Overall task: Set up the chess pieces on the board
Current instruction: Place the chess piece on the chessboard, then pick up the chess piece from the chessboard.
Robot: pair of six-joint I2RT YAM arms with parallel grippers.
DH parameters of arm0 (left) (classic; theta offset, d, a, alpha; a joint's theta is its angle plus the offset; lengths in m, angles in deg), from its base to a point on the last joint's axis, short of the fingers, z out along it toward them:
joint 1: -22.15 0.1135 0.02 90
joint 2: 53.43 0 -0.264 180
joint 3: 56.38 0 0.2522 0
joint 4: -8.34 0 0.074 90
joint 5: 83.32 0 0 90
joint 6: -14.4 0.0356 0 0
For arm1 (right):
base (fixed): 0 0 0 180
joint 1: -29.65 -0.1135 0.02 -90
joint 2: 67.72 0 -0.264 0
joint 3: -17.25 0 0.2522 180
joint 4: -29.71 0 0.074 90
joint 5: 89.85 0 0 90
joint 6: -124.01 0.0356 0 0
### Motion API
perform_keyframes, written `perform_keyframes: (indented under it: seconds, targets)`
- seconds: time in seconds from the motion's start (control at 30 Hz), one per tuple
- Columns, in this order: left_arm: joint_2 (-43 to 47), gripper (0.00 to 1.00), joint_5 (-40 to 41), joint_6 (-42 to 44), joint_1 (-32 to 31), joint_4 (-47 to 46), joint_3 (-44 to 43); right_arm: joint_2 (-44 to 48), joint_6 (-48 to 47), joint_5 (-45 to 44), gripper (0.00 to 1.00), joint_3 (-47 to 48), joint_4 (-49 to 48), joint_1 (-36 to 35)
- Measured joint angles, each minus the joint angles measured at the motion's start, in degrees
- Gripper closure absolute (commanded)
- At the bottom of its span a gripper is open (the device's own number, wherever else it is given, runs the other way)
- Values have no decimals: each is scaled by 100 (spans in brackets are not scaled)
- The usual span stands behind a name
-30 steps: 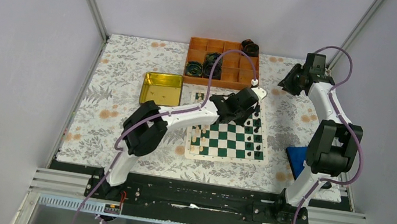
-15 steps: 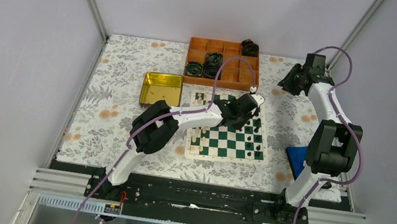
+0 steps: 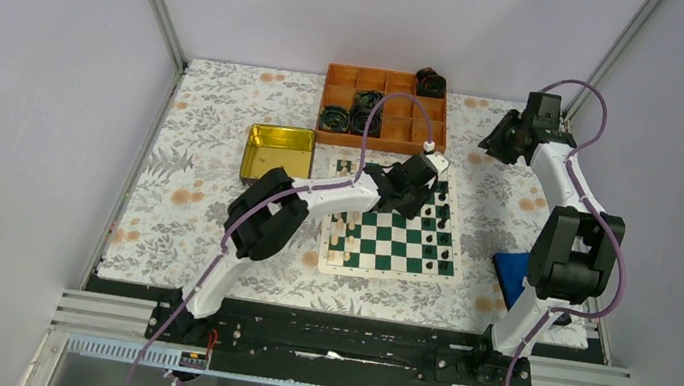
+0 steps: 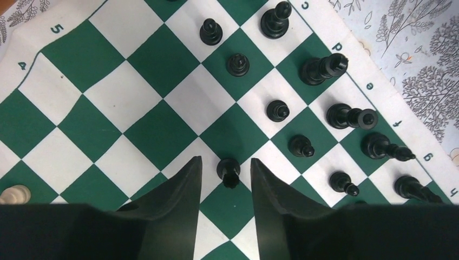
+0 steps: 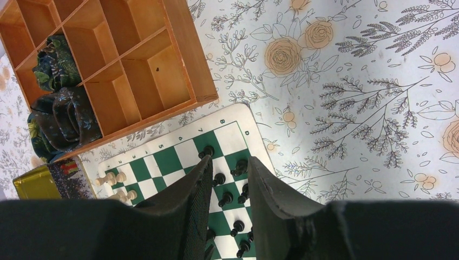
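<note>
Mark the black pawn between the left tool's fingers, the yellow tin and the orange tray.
black pawn (image 4: 228, 172): left wrist view, its head.
yellow tin (image 3: 277, 156): top view, bare floor.
orange tray (image 5: 189, 59): right wrist view, outer wall.

One pawn (image 4: 228, 173) stands on the board (image 4: 108, 103) between the two fingers of the left pincer (image 4: 225, 160), touching neither of them. Ahead of the pincer and to its right, more chess pieces (image 4: 319, 70) stand in two rows along the board's edge. Far to its left stands one single piece (image 4: 14, 193). Past the board's far side lies the tray (image 3: 395, 146), and left of the tray, the tin (image 3: 278, 154).
</note>
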Motion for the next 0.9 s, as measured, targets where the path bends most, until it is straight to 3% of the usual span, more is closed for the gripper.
perform_keyframes:
  seconds: [0.2,0.43,0.77,0.9]
  targets:
    - [4,40,-9,-15,0,-70,61,0,-33,-2,63,0,2,-7]
    - [472,18,146,-116,7,-90,409,28,-297,-168,59,2,76,-269]
    - [2660,2,778,-592,22,-109,1502,605,-769,-219,50,-9,595,-1235]
    - [3469,1,1154,-916,22,-83,2177,911,-866,-284,48,-192,654,-1600]
